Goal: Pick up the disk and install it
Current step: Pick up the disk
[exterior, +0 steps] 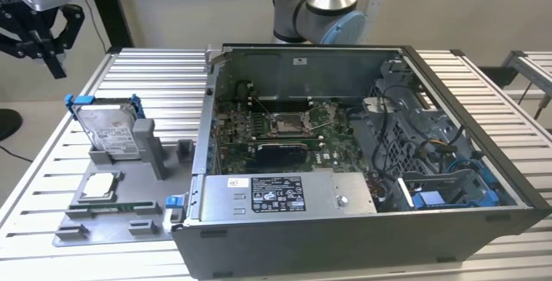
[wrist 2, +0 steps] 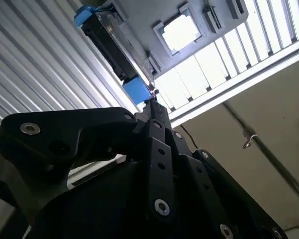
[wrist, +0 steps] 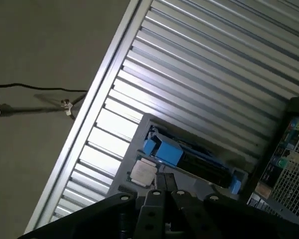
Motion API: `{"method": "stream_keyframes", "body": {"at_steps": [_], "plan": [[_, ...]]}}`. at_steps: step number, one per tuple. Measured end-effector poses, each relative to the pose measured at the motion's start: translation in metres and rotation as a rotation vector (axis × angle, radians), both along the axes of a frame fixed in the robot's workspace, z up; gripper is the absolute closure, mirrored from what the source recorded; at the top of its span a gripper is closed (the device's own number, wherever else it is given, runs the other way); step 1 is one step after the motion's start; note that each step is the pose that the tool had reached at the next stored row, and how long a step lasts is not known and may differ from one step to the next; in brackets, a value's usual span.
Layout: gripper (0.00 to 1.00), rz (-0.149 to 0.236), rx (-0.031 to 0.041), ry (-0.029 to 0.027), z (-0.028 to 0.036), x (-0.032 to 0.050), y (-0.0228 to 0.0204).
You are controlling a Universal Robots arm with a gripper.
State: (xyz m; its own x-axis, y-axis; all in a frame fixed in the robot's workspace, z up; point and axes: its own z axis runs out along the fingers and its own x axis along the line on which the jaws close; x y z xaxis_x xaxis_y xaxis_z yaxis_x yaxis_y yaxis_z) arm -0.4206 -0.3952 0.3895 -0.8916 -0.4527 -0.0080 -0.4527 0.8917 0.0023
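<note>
1. Slatted aluminium table point(exterior: 147, 74) carries everything.
2. Grey fixture plate point(exterior: 129, 194) lies flat toward the exterior view's left.
3. Open computer case point(exterior: 345, 249) sits just beside plate, on exterior view's right.

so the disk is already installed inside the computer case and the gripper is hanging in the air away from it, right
No. The disk is not inside the computer case: the exterior view shows it standing on edge in the grey holder on the table, to the exterior view's left of the case. The gripper does hang in the air away from it.
</note>
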Motion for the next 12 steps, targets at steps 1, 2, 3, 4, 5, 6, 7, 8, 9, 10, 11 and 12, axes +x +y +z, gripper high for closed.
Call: {"method": "stream_keyframes", "body": {"at_steps": [1, 2, 3, 4, 5, 6, 7, 8, 9, 10, 11, 12], "plan": [[1.00, 0.018, -0.0023, 0.0000, 0.0000, 0.0000, 0.0000], [1.00, 0.037, -0.0043, 0.0000, 0.0000, -0.0001, 0.0000], [1.00, 0.055, -0.0057, 0.0000, 0.0001, -0.0001, 0.0000], [1.00, 0.073, -0.0066, -0.0001, 0.0000, 0.0000, 0.0000], [1.00, 0.091, -0.0069, -0.0001, 0.0000, -0.0001, 0.0000], [1.00, 0.109, -0.0074, -0.0002, 0.0000, -0.0001, 0.0000], [1.00, 0.126, -0.0079, -0.0001, 0.0000, -0.0001, 0.0000], [1.00, 0.143, -0.0084, -0.0002, 0.0000, -0.0001, 0.0000], [1.00, 0.160, -0.0091, -0.0003, 0.0000, -0.0001, 0.0000], [1.00, 0.178, -0.0100, -0.0003, 0.0000, -0.0001, 0.0000], [1.00, 0.194, -0.0111, -0.0002, 0.0000, -0.0001, 0.0001], [1.00, 0.213, -0.0124, -0.0003, 0.0000, -0.0001, 0.0000]]}}
